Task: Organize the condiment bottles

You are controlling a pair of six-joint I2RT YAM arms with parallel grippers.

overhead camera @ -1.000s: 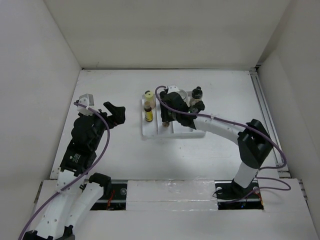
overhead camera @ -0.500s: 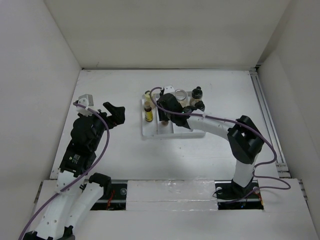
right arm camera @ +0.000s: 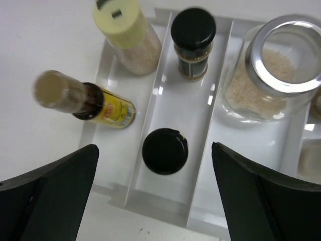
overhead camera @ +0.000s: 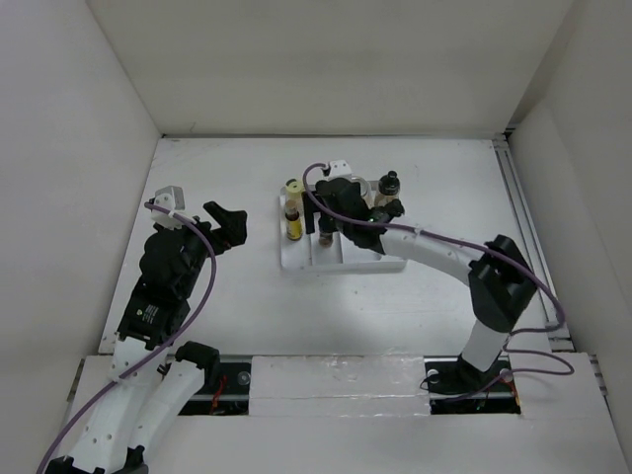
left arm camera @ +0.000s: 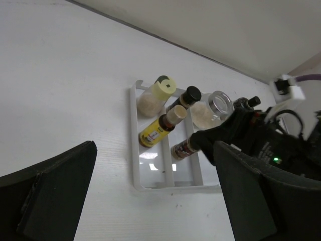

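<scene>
Risk: right claw (right arm camera: 154, 147) hung wide open, empty, over black-capped glass shaker bottle (right arm camera: 165, 152) mid-frame; off-centre descent could've toppled it.

White table (overhead camera: 247, 178), walled in left, right and far. One thing sits flat on it in the open: a white divided tray (overhead camera: 296, 259), right of centre and towards the far side, its long dividers running near to far. The condiment bottles (overhead camera: 292, 188) are inside that tray, not on the tabletop. There's a black-capped bottle (overhead camera: 390, 181) at the tray's far right corner, and it stands in the tray. Down the right edge runs a pale rail (overhead camera: 520, 217). Along the near edge lies a pale strip (overhead camera: 336, 380).
</scene>
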